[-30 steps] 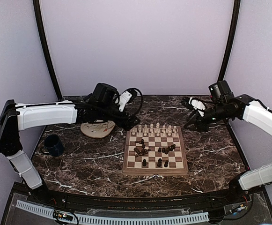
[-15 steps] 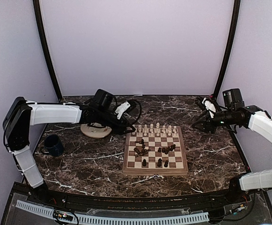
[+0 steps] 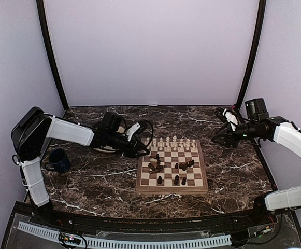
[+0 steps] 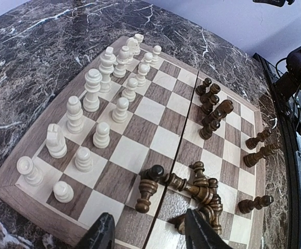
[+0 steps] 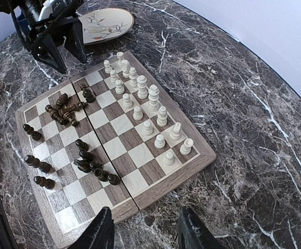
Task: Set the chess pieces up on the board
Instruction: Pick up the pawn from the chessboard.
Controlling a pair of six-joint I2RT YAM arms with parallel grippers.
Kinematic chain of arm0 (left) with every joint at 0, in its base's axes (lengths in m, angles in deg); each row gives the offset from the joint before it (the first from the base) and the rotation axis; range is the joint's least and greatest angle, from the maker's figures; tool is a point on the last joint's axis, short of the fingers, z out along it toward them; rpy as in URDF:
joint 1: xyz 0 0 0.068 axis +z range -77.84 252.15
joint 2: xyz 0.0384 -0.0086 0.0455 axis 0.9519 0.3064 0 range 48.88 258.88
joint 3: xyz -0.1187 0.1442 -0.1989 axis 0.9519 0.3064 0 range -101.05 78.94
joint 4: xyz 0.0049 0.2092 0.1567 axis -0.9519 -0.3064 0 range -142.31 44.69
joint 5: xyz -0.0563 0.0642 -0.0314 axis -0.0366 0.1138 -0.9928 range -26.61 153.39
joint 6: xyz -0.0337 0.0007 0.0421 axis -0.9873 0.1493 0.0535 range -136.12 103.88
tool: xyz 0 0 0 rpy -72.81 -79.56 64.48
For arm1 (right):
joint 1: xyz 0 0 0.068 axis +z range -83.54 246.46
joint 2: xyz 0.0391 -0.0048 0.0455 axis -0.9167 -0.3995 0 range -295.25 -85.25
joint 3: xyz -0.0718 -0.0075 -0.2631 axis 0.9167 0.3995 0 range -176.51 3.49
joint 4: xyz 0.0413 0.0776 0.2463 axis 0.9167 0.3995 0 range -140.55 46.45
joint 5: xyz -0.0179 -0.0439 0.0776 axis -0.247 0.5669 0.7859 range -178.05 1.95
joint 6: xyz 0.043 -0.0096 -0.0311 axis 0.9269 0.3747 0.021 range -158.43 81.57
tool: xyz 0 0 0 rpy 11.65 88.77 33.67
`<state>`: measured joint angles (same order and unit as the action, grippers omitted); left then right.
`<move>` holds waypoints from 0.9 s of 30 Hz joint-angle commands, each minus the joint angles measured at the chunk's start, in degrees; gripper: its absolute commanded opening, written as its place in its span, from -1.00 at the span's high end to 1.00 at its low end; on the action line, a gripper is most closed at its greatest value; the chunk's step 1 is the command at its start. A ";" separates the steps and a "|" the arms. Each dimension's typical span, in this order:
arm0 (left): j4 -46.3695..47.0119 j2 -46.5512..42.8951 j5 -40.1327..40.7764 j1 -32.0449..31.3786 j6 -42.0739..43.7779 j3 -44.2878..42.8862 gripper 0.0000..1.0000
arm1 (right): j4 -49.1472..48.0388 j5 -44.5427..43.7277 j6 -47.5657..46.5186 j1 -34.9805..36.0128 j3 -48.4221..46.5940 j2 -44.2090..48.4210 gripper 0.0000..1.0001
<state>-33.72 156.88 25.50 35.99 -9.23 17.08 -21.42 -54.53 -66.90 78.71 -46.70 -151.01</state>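
The board [image 3: 172, 189] lies mid-table. Cream chess pieces [image 3: 171, 143] stand in its two far rows. Dark chess pieces [image 3: 158, 167] lie toppled in heaps near the middle, and a few stand along the near rows. My left gripper [image 3: 140, 151] hangs low over the board's left edge. In the left wrist view it [image 4: 151, 236] is open, and a fallen dark piece [image 4: 147, 189] lies just ahead of the gap. Its right finger [image 4: 202, 231] is beside a dark heap [image 4: 202, 189]. My right gripper [image 3: 216, 137] hovers open off the board's far right corner, empty [image 5: 146, 233].
A blue mug [image 3: 60, 160] stands at the left. A cream plate [image 5: 104, 25] sits behind my left arm, mostly covered in the top view. The enclosure walls close in the back and both sides.
My left arm has dropped and reached in to the board's left edge, its jaws narrower than before. The right arm drew back to the right and then held still.
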 commanded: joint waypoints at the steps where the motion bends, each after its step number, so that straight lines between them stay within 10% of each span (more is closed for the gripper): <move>1: 4.51 1.62 -0.71 0.04 1.37 0.86 0.02 | -1.37 0.97 -0.71 -0.40 0.11 -0.63 0.14; 27: 1.89 9.05 3.88 -4.05 6.47 -1.85 0.30 | -1.53 -0.13 -0.97 -0.39 0.22 -2.10 0.13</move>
<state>-28.36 164.82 28.06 32.30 -4.57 15.53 -21.42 -54.62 -67.30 78.71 -46.70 -152.87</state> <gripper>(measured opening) 0.370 0.433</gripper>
